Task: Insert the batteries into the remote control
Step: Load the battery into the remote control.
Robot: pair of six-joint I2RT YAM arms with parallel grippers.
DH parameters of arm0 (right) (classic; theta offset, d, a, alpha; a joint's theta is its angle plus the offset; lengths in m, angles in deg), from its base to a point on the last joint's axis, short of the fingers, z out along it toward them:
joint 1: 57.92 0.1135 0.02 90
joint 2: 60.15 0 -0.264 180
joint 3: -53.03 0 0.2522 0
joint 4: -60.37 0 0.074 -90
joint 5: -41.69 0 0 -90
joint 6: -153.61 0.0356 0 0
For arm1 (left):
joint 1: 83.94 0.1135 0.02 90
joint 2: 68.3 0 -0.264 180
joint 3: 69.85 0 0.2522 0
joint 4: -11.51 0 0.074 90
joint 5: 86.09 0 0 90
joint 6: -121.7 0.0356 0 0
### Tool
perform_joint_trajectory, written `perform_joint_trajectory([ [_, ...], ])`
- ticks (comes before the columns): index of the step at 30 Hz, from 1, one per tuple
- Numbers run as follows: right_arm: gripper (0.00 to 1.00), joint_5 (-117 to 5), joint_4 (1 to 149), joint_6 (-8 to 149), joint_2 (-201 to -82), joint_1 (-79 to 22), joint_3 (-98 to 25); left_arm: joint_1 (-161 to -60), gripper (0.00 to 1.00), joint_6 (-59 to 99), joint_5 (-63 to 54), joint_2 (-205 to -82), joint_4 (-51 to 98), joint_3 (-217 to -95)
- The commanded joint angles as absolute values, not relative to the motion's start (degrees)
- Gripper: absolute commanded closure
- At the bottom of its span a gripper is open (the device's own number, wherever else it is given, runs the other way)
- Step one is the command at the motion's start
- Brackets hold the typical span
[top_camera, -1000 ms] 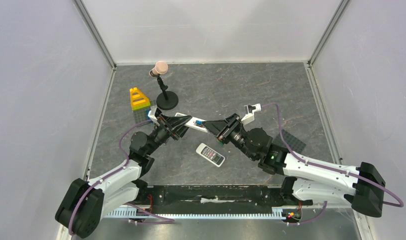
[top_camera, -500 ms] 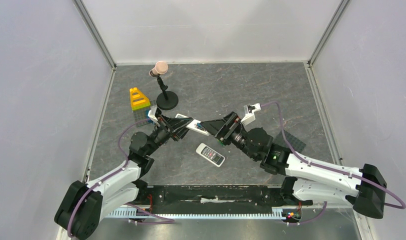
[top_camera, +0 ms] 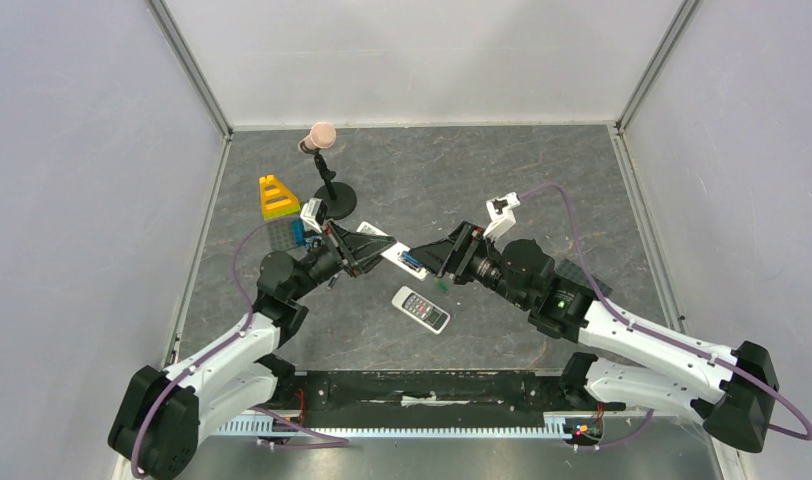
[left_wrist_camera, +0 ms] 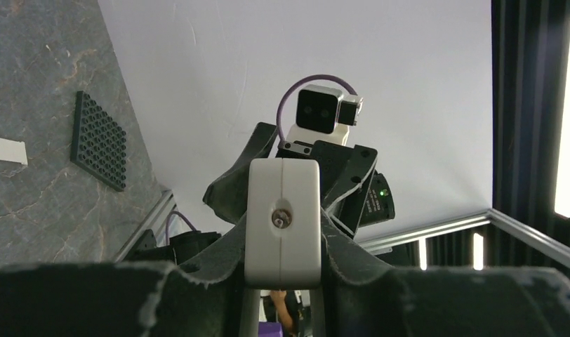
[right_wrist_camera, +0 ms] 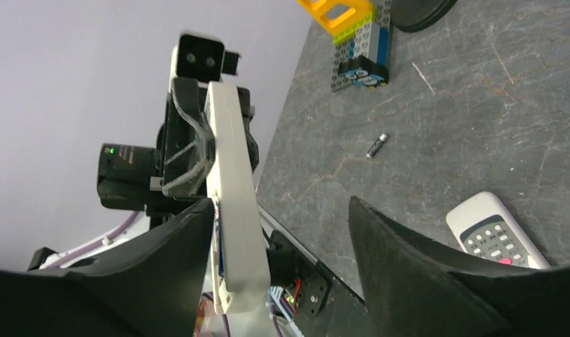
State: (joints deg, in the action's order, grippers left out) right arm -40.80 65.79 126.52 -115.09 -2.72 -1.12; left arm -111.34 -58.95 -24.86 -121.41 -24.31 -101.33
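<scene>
The table (top_camera: 462,170) is open at the back and right; blocks (top_camera: 274,198) and a stand (top_camera: 334,203) crowd its back left. The left gripper (left_wrist_camera: 282,246) clamps a long white remote (top_camera: 390,250) aloft. The right gripper (right_wrist_camera: 281,207) gapes at its other end. Both wrists sit slightly farther back than a second ago. The remote control (top_camera: 420,309) lies unmoved nearer the front edge, buttons up, long axis running back-left to front-right. A blue battery (top_camera: 412,262) sits in the long white remote; a dark battery (right_wrist_camera: 377,145) lies loose.
</scene>
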Motion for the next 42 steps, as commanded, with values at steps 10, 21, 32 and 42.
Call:
perform_joint_trajectory([
  [10, 0.52, -47.26, 68.6, 120.87, -113.35, -4.5, -3.63, -111.46, 0.98, -52.81, -28.11, -121.39, -23.39, -105.05],
  [21, 0.41, -49.71, 68.82, 119.84, -113.0, -4.56, -3.55, -111.44, 0.98, -52.94, -27.83, -122.3, -22.58, -105.02],
  [32, 0.64, -50.63, 69.63, 120.47, -112.95, -4.97, -3.1, -111.5, 0.98, -53.11, -27.84, -122.78, -22.63, -104.81],
  [42, 0.71, -50.9, 69.65, 121.0, -113.41, -5.35, -3.1, -111.45, 0.98, -52.78, -27.82, -122.48, -22.45, -104.45],
])
